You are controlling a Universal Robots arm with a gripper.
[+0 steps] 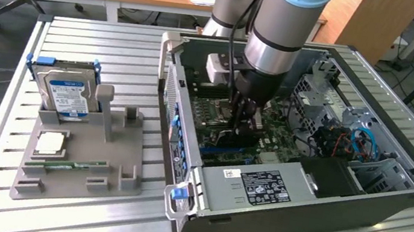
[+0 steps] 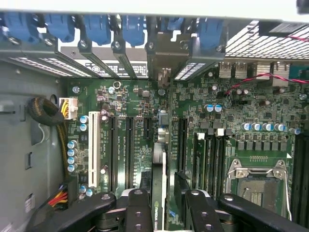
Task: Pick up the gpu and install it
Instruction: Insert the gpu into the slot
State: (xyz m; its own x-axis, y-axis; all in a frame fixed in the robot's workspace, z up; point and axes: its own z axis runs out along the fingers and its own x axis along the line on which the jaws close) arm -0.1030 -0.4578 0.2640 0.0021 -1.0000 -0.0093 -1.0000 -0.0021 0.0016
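Exterior view: gripper (image 1: 244, 120) reached down inside the open computer case (image 1: 389, 205), low over the motherboard (image 1: 274, 131), presumably to seat a card.
Wrist view: gpu (image 2: 158, 193) edge-on between the fingers (image 2: 139, 212), part open around it; long axis ran toward the rear brackets (image 2: 164, 58), above the slots (image 2: 129, 150).

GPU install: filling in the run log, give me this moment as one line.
gripper: part open around gpu | gpu: edge-on over motherboard slots | location: inside open PC case

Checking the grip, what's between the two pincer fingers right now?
In the wrist view, the gpu stands edge-on between the pincer fingers, over the motherboard.
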